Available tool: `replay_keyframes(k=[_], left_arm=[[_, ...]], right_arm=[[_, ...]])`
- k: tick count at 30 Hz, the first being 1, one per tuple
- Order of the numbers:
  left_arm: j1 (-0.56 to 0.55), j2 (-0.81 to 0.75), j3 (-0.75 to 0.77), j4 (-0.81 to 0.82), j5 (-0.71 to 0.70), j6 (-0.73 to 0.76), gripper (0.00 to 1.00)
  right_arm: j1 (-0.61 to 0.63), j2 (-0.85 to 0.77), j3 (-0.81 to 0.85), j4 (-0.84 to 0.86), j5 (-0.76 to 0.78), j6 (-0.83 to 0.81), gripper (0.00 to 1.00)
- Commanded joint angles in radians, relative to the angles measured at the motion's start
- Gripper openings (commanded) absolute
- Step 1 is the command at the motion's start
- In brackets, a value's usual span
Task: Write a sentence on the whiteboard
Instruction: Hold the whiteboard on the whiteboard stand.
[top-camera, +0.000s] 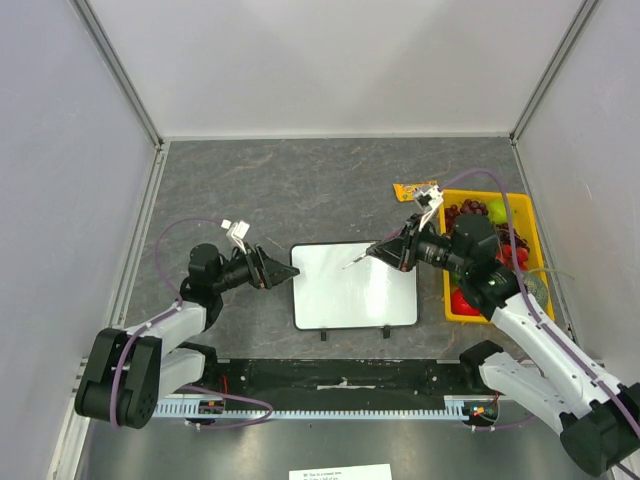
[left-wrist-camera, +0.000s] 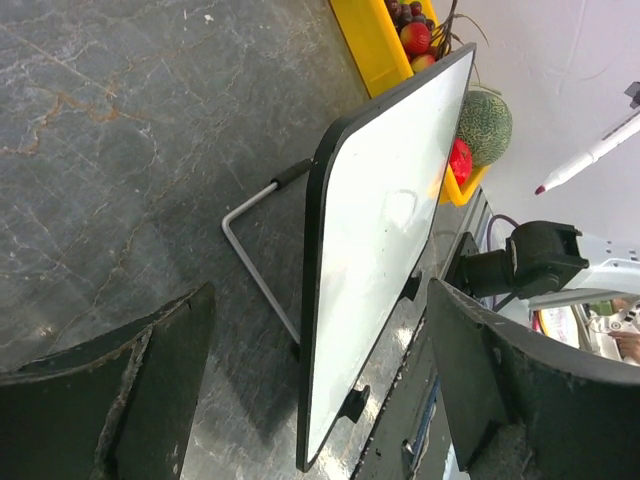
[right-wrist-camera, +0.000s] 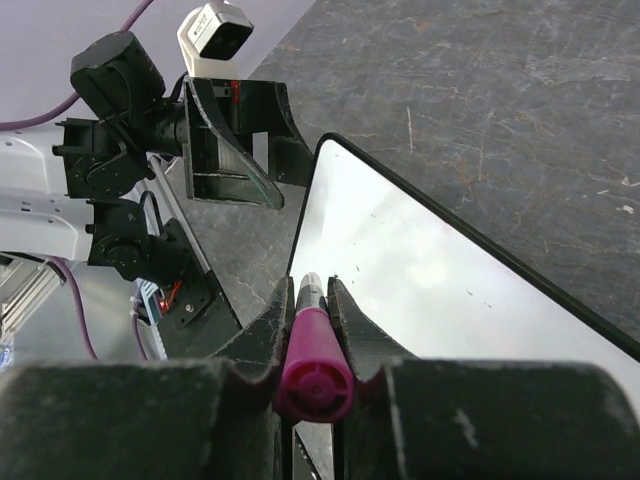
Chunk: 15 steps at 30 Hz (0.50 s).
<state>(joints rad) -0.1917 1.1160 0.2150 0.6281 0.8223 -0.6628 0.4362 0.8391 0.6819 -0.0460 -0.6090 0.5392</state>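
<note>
From above, the board (top-camera: 355, 290) sits on the grey table (top-camera: 300, 180) between the two grippers. The left gripper (top-camera: 285, 270) is just off the board's left edge, pointing at it with its jaws apart. The right gripper (top-camera: 376, 252) hangs over the board's far right corner, clamped on a marker (top-camera: 358, 261) whose tip slants in over the white face. I cannot tell whether the tip touches. A yellow bin (top-camera: 452, 300) of fruit lies right of the board, and an orange packet (top-camera: 408, 190) lies beyond that corner.

From the left wrist, the left gripper (left-wrist-camera: 320, 295) stands wide, one dark finger (left-wrist-camera: 130, 390) on each side of the board (left-wrist-camera: 385, 230), which is seen nearly edge-on and touches neither. The board is propped on a wire stand (left-wrist-camera: 255, 250) behind it. Past its far edge are the bin (left-wrist-camera: 375, 40) and a green melon (left-wrist-camera: 487, 125). The marker (left-wrist-camera: 590, 155) shows off that same side, its dark red tip pointing back toward the board.

From the right wrist, the right gripper (right-wrist-camera: 312, 285) is closed tight on the marker (right-wrist-camera: 318, 375), whose magenta end faces the camera. The board (right-wrist-camera: 450, 290) lies right under it. The left gripper (right-wrist-camera: 235, 130) waits open at the board's far corner.
</note>
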Motion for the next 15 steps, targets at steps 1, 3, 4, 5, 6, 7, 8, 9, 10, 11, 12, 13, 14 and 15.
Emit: replay_keyframes(k=[1, 3, 4, 5, 6, 7, 8, 9, 10, 11, 12, 13, 14, 15], left_arm=[[0.005, 0.021, 0.0, 0.128, 0.009, -0.012, 0.9], [0.003, 0.047, 0.003, 0.165, 0.011, -0.021, 0.89], [0.001, 0.065, 0.001, 0.179, 0.017, -0.023, 0.89], [0.0, 0.077, -0.002, 0.2, 0.03, -0.024, 0.89], [0.001, 0.093, -0.006, 0.215, 0.04, -0.024, 0.88], [0.001, 0.106, -0.008, 0.226, 0.046, -0.021, 0.88], [0.001, 0.117, -0.008, 0.235, 0.055, -0.017, 0.88], [0.001, 0.134, -0.006, 0.242, 0.066, -0.012, 0.88], [0.0, 0.143, -0.006, 0.255, 0.075, -0.014, 0.88], [-0.002, 0.157, -0.009, 0.278, 0.087, -0.015, 0.86], [-0.003, 0.168, -0.011, 0.291, 0.107, -0.017, 0.85], [-0.005, 0.172, -0.011, 0.297, 0.115, -0.018, 0.84], [-0.005, 0.176, -0.012, 0.3, 0.117, -0.018, 0.83], [-0.006, 0.177, -0.014, 0.3, 0.12, -0.017, 0.82]], right_arm=[[0.079, 0.046, 0.011, 0.124, 0.119, 0.015, 0.0], [0.122, 0.069, 0.028, 0.126, 0.176, 0.002, 0.0], [0.151, 0.087, 0.037, 0.126, 0.198, -0.004, 0.0], [0.171, 0.095, 0.045, 0.127, 0.23, -0.008, 0.0], [0.194, 0.106, 0.054, 0.129, 0.256, -0.016, 0.0], [0.219, 0.115, 0.06, 0.132, 0.287, -0.024, 0.0], [0.237, 0.126, 0.068, 0.135, 0.316, -0.033, 0.0], [0.257, 0.138, 0.073, 0.139, 0.337, -0.036, 0.0], [0.271, 0.15, 0.077, 0.149, 0.36, -0.041, 0.0], [0.289, 0.163, 0.08, 0.156, 0.374, -0.042, 0.0], [0.306, 0.176, 0.084, 0.162, 0.39, -0.045, 0.0], [0.32, 0.189, 0.087, 0.169, 0.405, -0.05, 0.0], [0.334, 0.199, 0.091, 0.172, 0.42, -0.059, 0.0], [0.346, 0.21, 0.096, 0.17, 0.448, -0.068, 0.0]])
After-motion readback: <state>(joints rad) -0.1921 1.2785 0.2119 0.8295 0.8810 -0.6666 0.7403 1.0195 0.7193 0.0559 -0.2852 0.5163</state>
